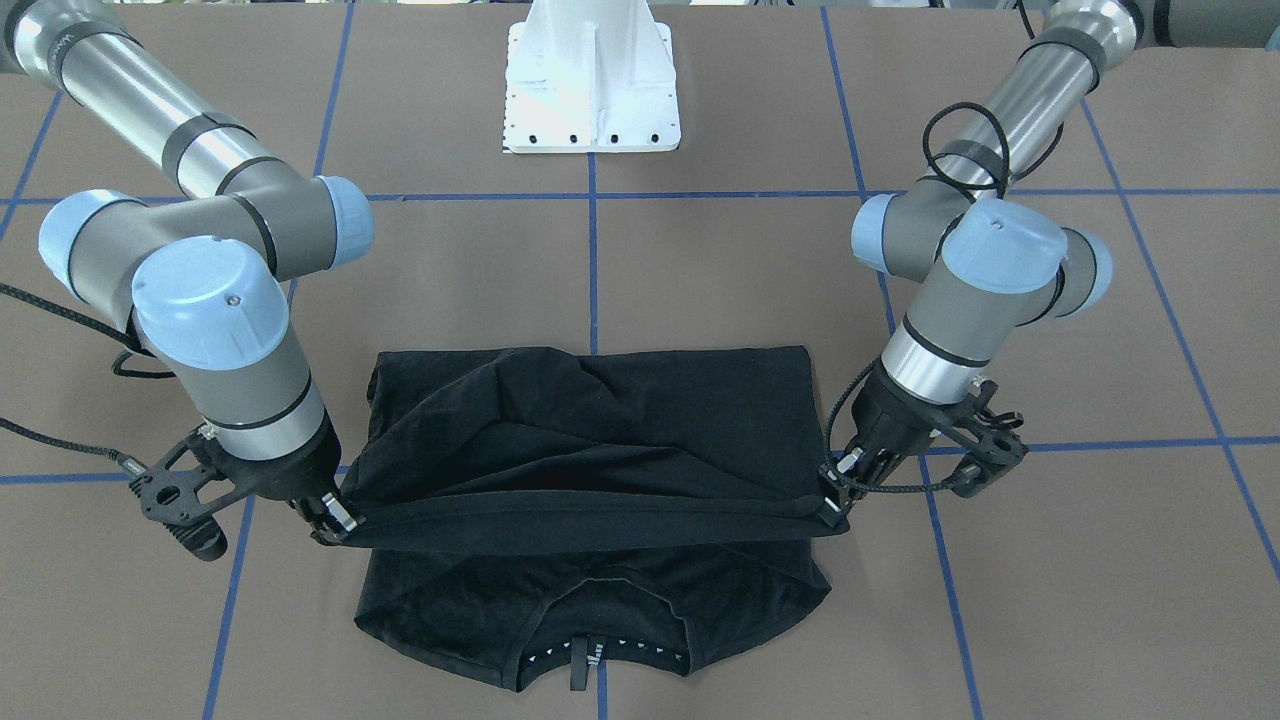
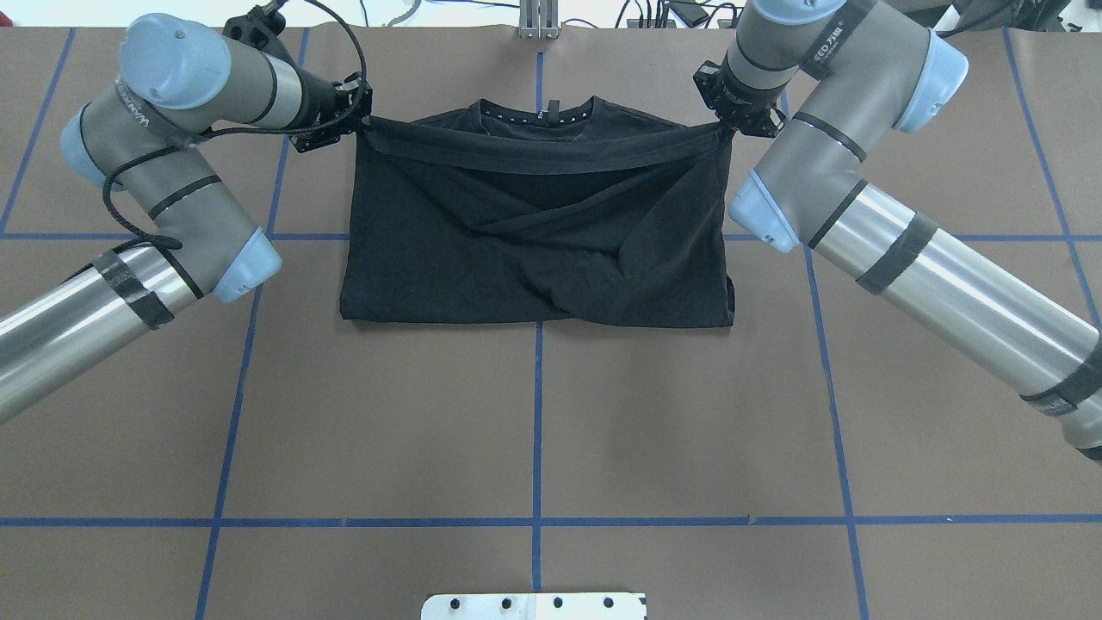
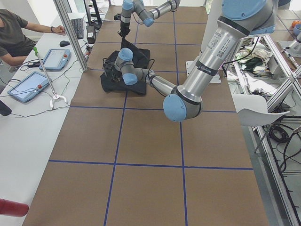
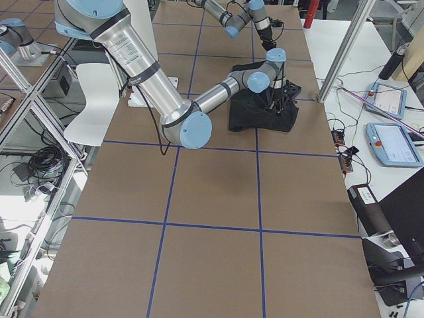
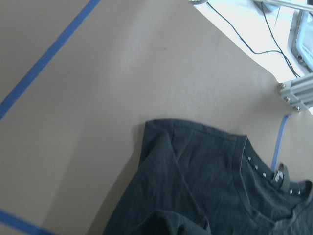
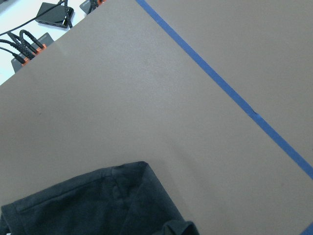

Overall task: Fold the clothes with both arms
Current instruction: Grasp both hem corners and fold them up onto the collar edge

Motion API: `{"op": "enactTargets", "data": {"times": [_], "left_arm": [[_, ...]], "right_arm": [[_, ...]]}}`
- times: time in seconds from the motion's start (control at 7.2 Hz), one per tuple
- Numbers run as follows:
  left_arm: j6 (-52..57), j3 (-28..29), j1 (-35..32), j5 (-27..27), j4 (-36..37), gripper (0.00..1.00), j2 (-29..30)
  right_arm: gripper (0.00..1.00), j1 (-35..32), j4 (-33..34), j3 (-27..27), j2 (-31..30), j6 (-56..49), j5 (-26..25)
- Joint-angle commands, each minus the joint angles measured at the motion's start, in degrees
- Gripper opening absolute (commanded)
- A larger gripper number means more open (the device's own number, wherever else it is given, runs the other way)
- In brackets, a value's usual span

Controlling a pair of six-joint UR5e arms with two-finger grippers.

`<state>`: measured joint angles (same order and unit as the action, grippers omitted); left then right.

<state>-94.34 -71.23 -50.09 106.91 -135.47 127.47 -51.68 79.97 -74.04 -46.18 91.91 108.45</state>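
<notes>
The black T-shirt lies half folded on the brown table, its collar at the far edge. Its hem band is lifted and stretched taut between both grippers, just short of the collar. My left gripper is shut on the hem's left corner. At the other corner my right gripper is shut on the hem. In the front-facing view the left gripper is on the right and the right gripper on the left. Both wrist views show a sleeve below, the T-shirt and T-shirt. No print shows.
The white base plate stands at the robot's side of the table. Blue tape lines grid the brown surface. Beyond the table's far edge sit cables and tablets, with a person at a side desk.
</notes>
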Motion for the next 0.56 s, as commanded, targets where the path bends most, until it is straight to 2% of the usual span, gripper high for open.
{"op": "enactTargets", "data": {"times": [0.0, 0.14, 0.28, 0.42], "left_arm": [[0.1, 9.8, -0.1, -4.1, -4.1, 0.5, 4.2], [1.9, 10.1, -0.5, -4.1, -4.9, 0.69, 4.3], [4.1, 10.1, -1.5, -4.0, -5.3, 0.77, 4.3], [4.4, 9.7, -1.9, -3.9, -5.5, 0.91, 4.2]], "right_arm": [[0.41, -0.1, -6.6, 9.7, 3.8, -0.7, -0.4], [0.99, 0.0, -8.8, 13.8, 6.0, -0.3, -0.6], [1.0, -0.2, -9.0, 14.2, 7.3, -0.3, -0.8], [1.0, -0.4, -9.0, 13.4, 7.5, 0.1, -0.7]]}}
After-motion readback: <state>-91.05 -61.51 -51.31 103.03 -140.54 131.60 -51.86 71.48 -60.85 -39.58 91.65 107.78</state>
